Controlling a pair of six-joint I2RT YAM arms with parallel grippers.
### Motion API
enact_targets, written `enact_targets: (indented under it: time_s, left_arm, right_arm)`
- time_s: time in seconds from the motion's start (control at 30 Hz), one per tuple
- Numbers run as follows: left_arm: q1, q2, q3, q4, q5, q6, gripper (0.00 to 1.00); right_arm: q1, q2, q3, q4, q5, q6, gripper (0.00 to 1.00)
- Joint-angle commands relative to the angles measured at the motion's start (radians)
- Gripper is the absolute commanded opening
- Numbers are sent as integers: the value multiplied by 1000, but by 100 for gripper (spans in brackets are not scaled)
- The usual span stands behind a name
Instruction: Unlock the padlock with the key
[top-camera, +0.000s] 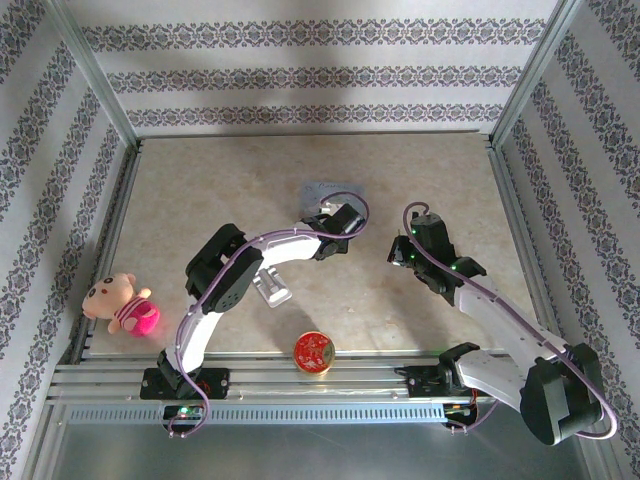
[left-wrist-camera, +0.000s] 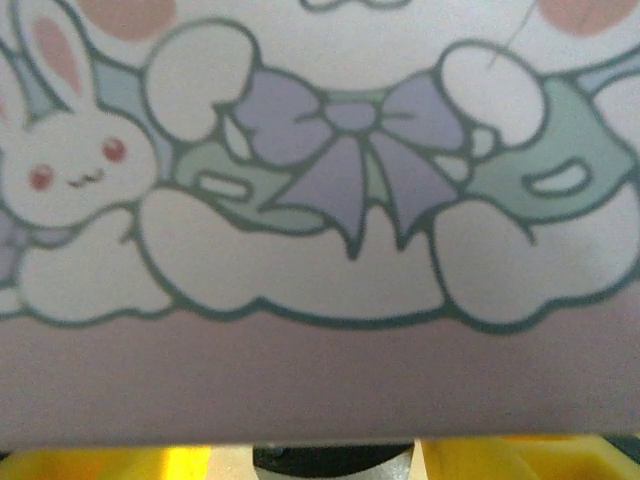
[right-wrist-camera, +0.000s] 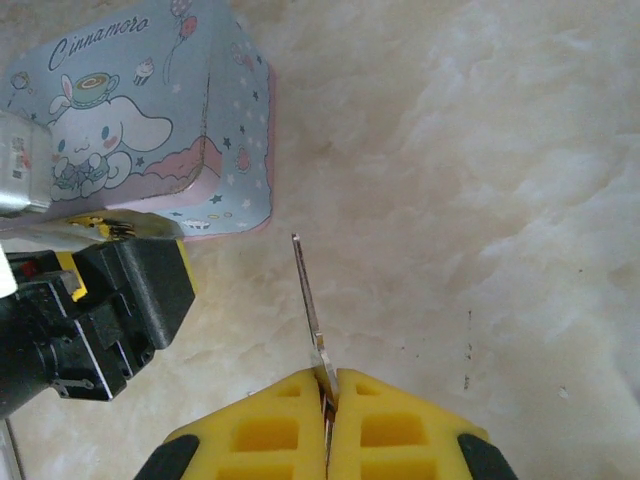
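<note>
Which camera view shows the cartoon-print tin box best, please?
Right wrist view: the tin box shows top and side. Left wrist: a close-up of its print. Top: a part beyond the left arm.

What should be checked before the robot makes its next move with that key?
1. Key held by the right end effector: ok, its blade sticks out between the shut fingers.
2. Left end effector at the cartoon tin box: ok, pressed close to its side.
3. Left grip firm: cannot tell.
4. Padlock located: cannot tell; there is a dark shape low in the left wrist view, too hidden to name.
5. Path from key to box: ok, bare table lies between them.
</note>
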Motion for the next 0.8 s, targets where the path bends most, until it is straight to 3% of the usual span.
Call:
enact_targets:
  time_s: [0.0,0.53,0.77]
  left_arm:
    - [-1,34,6,-2,11,14,54]
    - [-1,44,16,20,-33,7,57]
    - [-1,49,16,40,-56,11,52]
  right_arm:
    - [12,-17,-9,6,-2,18,0]
    - [25,-20,-15,1,6,22,0]
    - [29,-20,-21,1,10,25,0]
